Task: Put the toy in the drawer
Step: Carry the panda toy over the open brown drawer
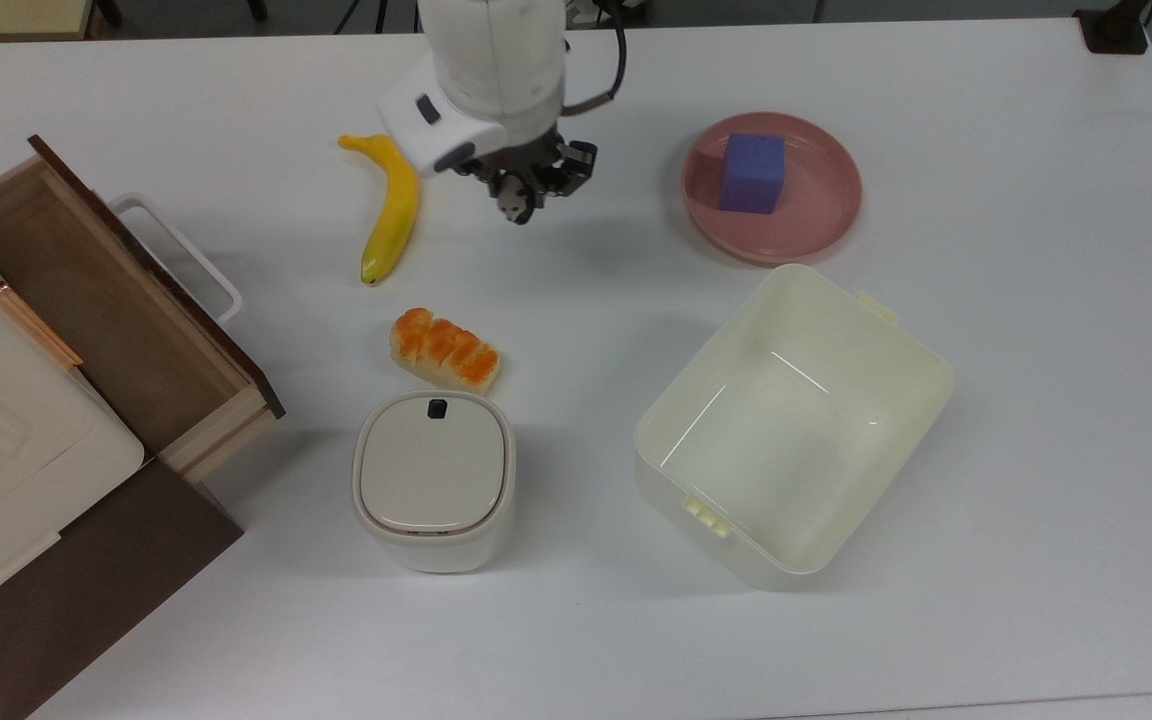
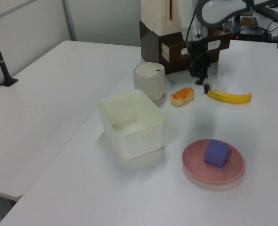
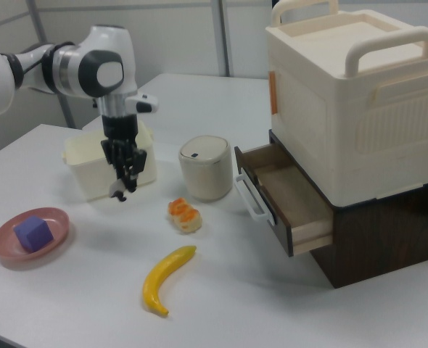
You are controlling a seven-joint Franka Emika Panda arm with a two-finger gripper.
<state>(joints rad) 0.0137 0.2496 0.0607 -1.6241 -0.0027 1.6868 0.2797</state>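
The toy [image 1: 511, 207], a tiny black-and-white panda, hangs above the table with my gripper [image 1: 524, 195] shut on it. In the top view it is just right of the banana [image 1: 391, 205], well to the right of the drawer. The drawer [image 1: 106, 300] stands pulled open at the top view's left, light wood inside, dark front with a white loop handle [image 1: 181, 258]; nothing lies in it. In the right view the gripper [image 3: 121, 185] holds the toy [image 3: 117, 193] over the table, left of the open drawer [image 3: 283, 194]. The left view shows the toy [image 2: 207, 88] by the banana's end.
An orange bread loaf [image 1: 444, 350] and a lidded cream bin [image 1: 433, 480] lie between gripper and drawer level. A cream tub [image 1: 921, 365] sits at the top view's right, a pink plate [image 1: 816, 232] with a purple cube [image 1: 754, 172] behind it. A cream crate [image 3: 344, 94] tops the drawer cabinet.
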